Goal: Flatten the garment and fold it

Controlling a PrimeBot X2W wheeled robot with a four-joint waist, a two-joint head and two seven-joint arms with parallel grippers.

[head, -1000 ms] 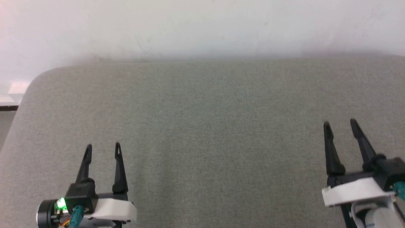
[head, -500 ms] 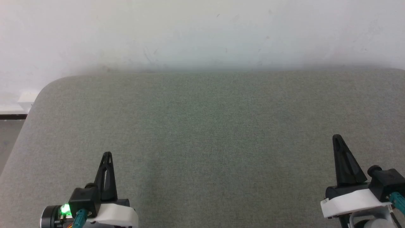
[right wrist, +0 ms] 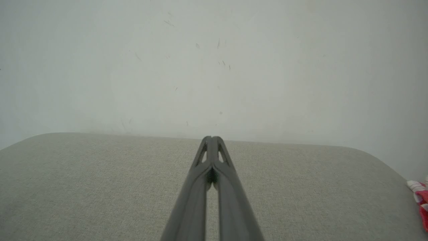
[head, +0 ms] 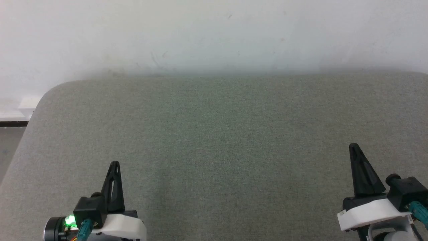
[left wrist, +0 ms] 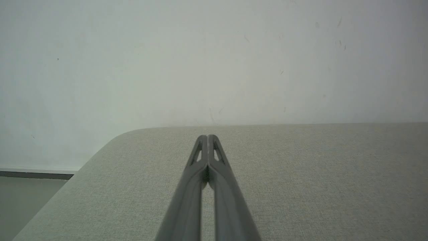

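Note:
A scrap of red fabric with white bands, the garment (right wrist: 422,200), peeks in at the right edge of the right wrist view, past the table's rounded corner; the rest of it is cut off. My left gripper (head: 114,163) hovers over the table's near left part, shut with nothing between its fingers. In its own wrist view the left gripper (left wrist: 208,136) has its tips pressed together. My right gripper (head: 353,146) is at the near right, also shut and empty. The right gripper (right wrist: 210,137) shows its tips touching in the right wrist view.
A grey fabric-covered table (head: 214,127) with rounded corners stands against a pale wall (head: 214,33). The floor (head: 6,134) shows beyond the table's left edge.
Both grippers have gone from open to shut, with nothing caught in them. The head camera has tilted slightly, so the whole picture sits lower.

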